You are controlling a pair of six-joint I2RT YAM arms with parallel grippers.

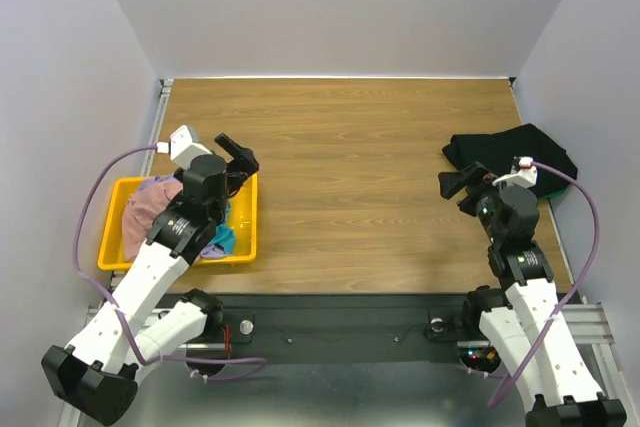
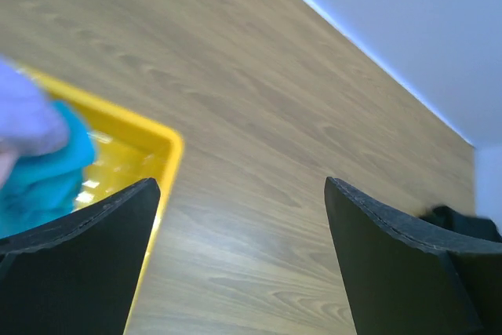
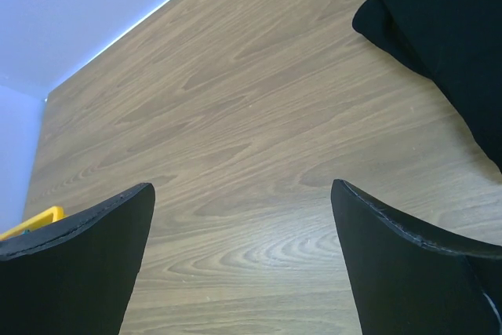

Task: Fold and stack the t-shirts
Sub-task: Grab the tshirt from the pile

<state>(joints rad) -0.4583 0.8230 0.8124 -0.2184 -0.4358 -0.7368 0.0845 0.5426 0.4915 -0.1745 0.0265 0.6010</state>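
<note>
Wide open and empty: left gripper (image 1: 240,165) and right gripper (image 1: 455,184); the left one is nearer the unfolded pile.
From above, crumpled pink, lavender and teal cloth t-shirts (image 1: 148,209) fill the yellow plastic tray (image 1: 250,235) at the left gripper's 8 o'clock; the folded black cloth t-shirt (image 1: 525,150) lies at the right gripper's 2 o'clock.

Yellow tray (image 2: 167,143); black t-shirt (image 1: 518,151); teal t-shirt (image 2: 43,174).

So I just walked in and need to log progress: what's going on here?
Two robot arms are dealing with t-shirts, but neither holds anything right now. The left pincer hangs open over the yellow tray, where a pink shirt, a lavender shirt and a teal shirt lie bunched up. The right pincer is open too, beside a black t-shirt lying at the right edge of the wooden table.
</note>
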